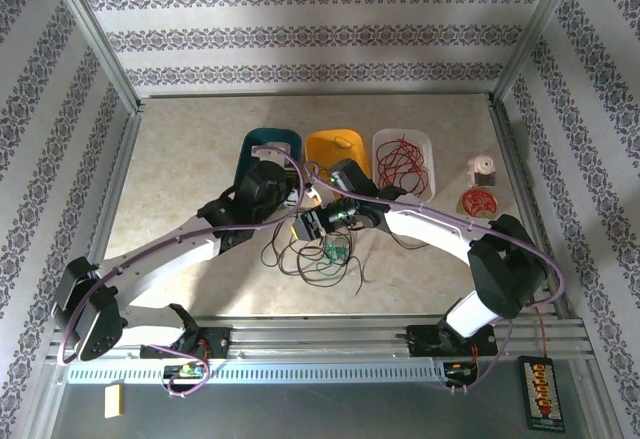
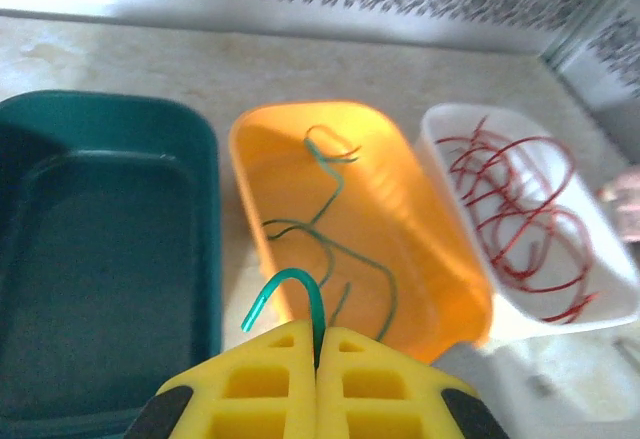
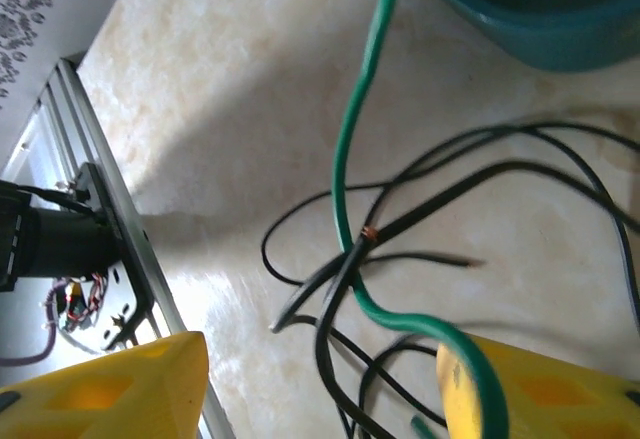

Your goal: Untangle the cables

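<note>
Sorting by colour likely explains why the left gripper (image 2: 318,337), clamped on a green cable (image 2: 288,281), hangs over the orange bin (image 2: 455,269) of green strands (image 2: 330,191), while the right gripper (image 3: 320,389) gapes wide above the black cables (image 3: 480,174) tangled near that bin.

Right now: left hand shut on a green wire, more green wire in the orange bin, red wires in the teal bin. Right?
No. The red wires are in the white bin, not the teal bin; the left wrist view shows it. Rest holds.
</note>
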Tool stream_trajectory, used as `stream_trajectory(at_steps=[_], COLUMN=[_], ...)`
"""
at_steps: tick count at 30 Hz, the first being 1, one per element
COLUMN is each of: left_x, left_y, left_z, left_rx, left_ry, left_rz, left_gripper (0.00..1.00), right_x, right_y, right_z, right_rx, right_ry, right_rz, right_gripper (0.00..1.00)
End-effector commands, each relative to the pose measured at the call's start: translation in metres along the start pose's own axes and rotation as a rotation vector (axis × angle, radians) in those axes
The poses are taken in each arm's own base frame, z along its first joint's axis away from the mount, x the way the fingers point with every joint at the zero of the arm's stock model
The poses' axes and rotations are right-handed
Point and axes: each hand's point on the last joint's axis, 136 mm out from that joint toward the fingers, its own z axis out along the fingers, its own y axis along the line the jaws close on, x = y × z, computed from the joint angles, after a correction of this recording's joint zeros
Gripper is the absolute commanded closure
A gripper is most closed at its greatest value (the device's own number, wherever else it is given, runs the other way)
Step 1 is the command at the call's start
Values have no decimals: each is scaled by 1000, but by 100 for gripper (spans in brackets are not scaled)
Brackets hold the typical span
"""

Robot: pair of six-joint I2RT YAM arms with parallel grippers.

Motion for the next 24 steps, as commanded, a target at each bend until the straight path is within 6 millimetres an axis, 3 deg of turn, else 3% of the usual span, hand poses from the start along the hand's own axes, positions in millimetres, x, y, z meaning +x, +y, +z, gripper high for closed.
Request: stream_trajectory(at_steps=[1,7,9,13,15,20,24], left_x=[-39,-38,-38,-39,-41,-52,-78], left_y=[-25,-34,-35,-30,-25,-12,-14], left_z=[-19,-16,-14,-16,-19,-31,-47], left_rx=[111,156,158,130,109,50,42], left_ry=[-114,-105,-103,-111,-125,-177,-270], left_rz=[-86,-124,-126,-119,-107,-28,82], left_gripper=[100,100,100,100,100,100,100], right_x=[18,9,1,-3,0,7,29], right_y=[-13,3,10,11,6,-9,-27], right_z=[2,17,22,23,17,-16,-33], right_rx=[36,-13,-45,-53,-40,4,30], right_ry=[46,62,50,44,26,-46,-54], right_rz=[-11,-53,-54,-41,-35,2,80], right_gripper=[37,36,43,86,100,100,100])
